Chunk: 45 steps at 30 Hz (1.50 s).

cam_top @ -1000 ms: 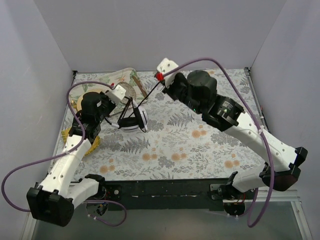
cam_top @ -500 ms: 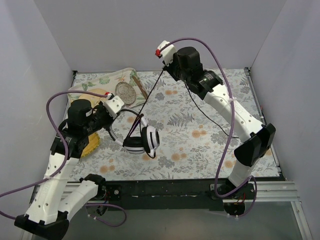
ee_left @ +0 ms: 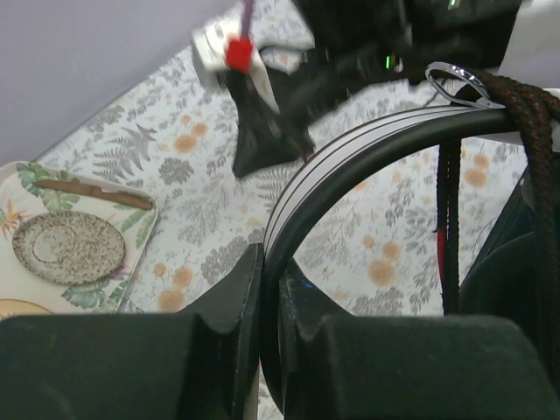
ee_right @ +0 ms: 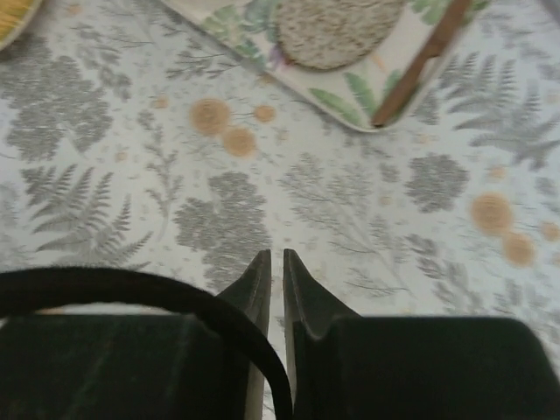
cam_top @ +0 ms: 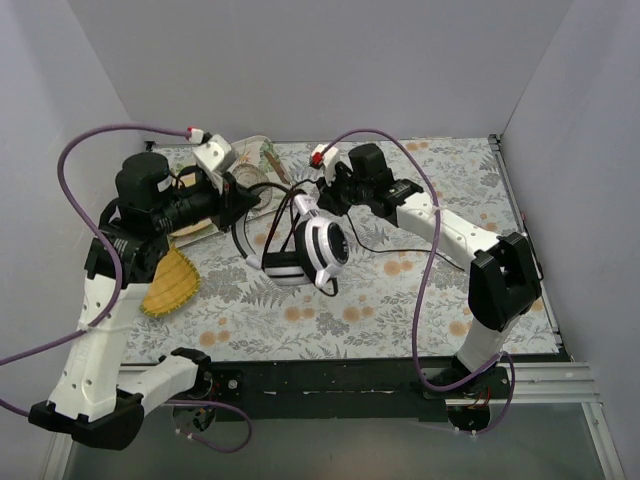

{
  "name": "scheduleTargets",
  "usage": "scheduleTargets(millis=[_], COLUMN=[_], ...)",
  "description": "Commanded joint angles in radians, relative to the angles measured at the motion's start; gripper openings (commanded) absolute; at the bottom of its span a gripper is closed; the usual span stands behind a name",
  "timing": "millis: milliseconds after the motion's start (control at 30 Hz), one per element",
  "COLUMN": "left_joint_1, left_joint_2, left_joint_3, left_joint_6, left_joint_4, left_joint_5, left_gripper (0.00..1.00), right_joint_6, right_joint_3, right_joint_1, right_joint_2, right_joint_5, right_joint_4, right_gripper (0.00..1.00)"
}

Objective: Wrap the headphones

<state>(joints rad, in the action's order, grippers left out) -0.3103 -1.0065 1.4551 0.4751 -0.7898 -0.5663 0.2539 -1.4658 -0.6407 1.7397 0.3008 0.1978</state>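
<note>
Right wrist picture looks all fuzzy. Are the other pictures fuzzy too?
Right wrist view: yes, the tray and flowery cloth are soft, and the close jaws are just dark shapes. Left wrist view: the headphones are fairly crisp, but the right arm behind is smeared. Top external view: sharp and evenly lit, with only faint shadows.

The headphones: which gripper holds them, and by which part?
The left gripper clamps the headphones by the headband; the right gripper seems to pinch their cable.

Place: lab test booth | cues — plain walls (cam_top: 300,60), floral tablecloth (cam_top: 380,310)
</note>
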Motion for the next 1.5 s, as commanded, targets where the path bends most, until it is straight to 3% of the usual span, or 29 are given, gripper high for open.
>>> scheduleTargets(millis=[0,100,300,567,667,900,1100,1367,1467], left_joint_1=[0.0,0.002,0.007,0.008,0.008,0.01,0.031,0.129,0.174], left_joint_2=[-0.061,-0.081,-0.109,-0.142,-0.118,-0.113,-0.132,-0.199,-0.216], left_joint_3=[0.218,0.284,0.353,0.412,0.361,0.284,0.215,0.171,0.094], left_joint_6=[0.243,0.273,0.293,0.215,0.178,0.172,0.099,0.102,0.01], left_joint_4=[0.087,0.121,0.165,0.236,0.316,0.419,0.553,0.635,0.737], left_joint_5=[0.055,0.149,0.379,0.882,0.948,1.019,1.114,1.083,1.109], left_gripper=[0.0,0.0,0.0,0.0,0.0,0.0,0.0,0.0,0.0], right_joint_6=[-0.165,-0.241,-0.307,-0.311,-0.306,-0.28,-0.23,-0.137,-0.125], right_joint_3=[0.133,0.214,0.291,0.395,0.436,0.472,0.424,0.38,0.371], right_joint_1=[-0.011,-0.036,-0.062,-0.068,-0.074,-0.165,-0.296,-0.473,-0.516], right_joint_2=[-0.04,-0.029,0.032,0.083,0.087,0.101,0.09,0.037,-0.018], right_joint_5=[0.296,0.336,0.336,0.336,0.324,0.284,0.212,0.118,0.087], right_joint_4=[-0.345,-0.481,-0.56,-0.555,-0.531,-0.463,-0.365,-0.129,-0.066], right_gripper=[0.26,0.27,0.34,0.37,0.36,0.01,0.01,0.01,0.01])
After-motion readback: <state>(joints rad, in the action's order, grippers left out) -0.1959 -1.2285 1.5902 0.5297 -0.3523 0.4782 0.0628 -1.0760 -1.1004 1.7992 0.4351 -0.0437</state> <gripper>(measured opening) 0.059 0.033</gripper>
